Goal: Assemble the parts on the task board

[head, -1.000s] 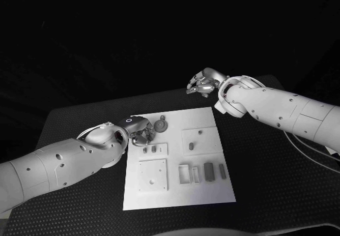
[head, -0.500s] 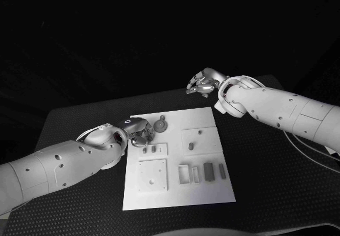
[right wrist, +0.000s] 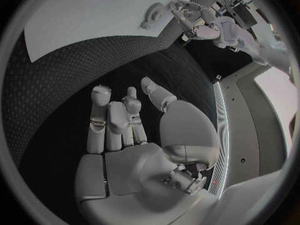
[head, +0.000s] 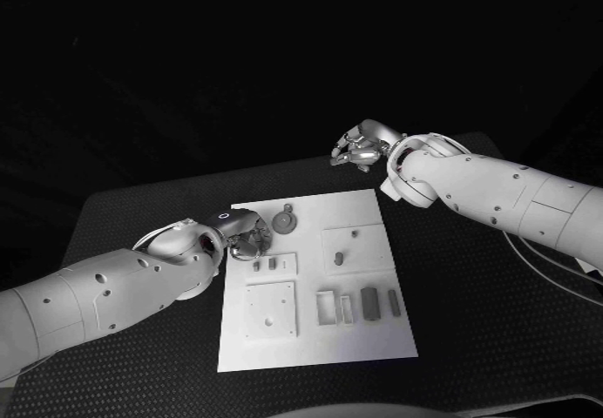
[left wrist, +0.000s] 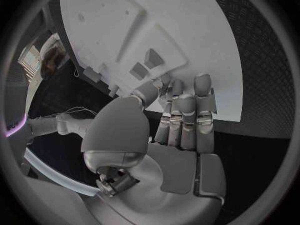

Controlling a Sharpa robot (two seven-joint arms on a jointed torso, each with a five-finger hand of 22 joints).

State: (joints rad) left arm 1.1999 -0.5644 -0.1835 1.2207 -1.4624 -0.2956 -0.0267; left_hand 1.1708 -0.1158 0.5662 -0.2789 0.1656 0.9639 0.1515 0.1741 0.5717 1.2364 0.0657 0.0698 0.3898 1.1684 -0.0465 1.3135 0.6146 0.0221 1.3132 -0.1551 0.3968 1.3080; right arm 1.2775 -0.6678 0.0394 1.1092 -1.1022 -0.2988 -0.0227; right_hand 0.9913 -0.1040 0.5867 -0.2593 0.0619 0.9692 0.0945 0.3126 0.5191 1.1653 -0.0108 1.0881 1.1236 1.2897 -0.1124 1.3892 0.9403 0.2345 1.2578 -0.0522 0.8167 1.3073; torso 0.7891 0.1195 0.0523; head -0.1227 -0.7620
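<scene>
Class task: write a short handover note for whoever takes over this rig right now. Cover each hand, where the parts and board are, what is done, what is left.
Left hand: at the task board's left edge near its far end, fingers over the board; whether it holds a part cannot be told.
Right hand: off the board beyond its far edge, above the black table, holding nothing.
Round part lies at the far end; the bar-shaped parts lie loose at the near right.
Done: no finished assembly is apparent.
Left: assembling the parts.

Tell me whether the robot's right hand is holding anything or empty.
Empty. The right hand hangs over bare black table beyond the task board, its palm bare and fingers apart.
</scene>
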